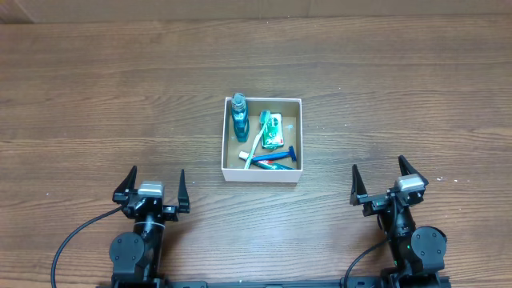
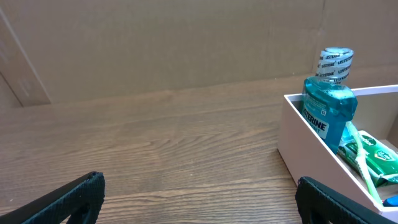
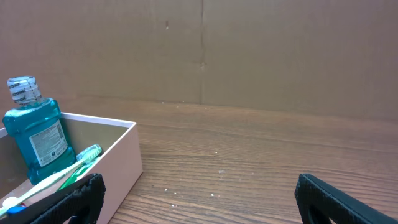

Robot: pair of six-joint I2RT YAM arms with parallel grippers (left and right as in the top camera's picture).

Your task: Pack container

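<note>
The container [image 1: 298, 140], a small square white-walled box, sits at the middle of the table. Inside it stand a blue mouthwash bottle [image 1: 239, 118], a white and green toothbrush [image 1: 258, 138], a green packet [image 1: 274, 131] and a blue razor [image 1: 280, 157]. My left gripper [image 1: 151, 189] is open and empty near the front left. My right gripper [image 1: 387, 184] is open and empty near the front right. The left wrist view shows the container [image 2: 305, 149] and bottle [image 2: 329, 102] at the right. The right wrist view shows the container [image 3: 121, 158] and bottle [image 3: 34, 134] at the left.
A brown cardboard wall [image 2: 161, 43] stands behind the wooden table [image 1: 120, 96]. Small white specks [image 3: 211, 180] lie on the wood by the container's right side.
</note>
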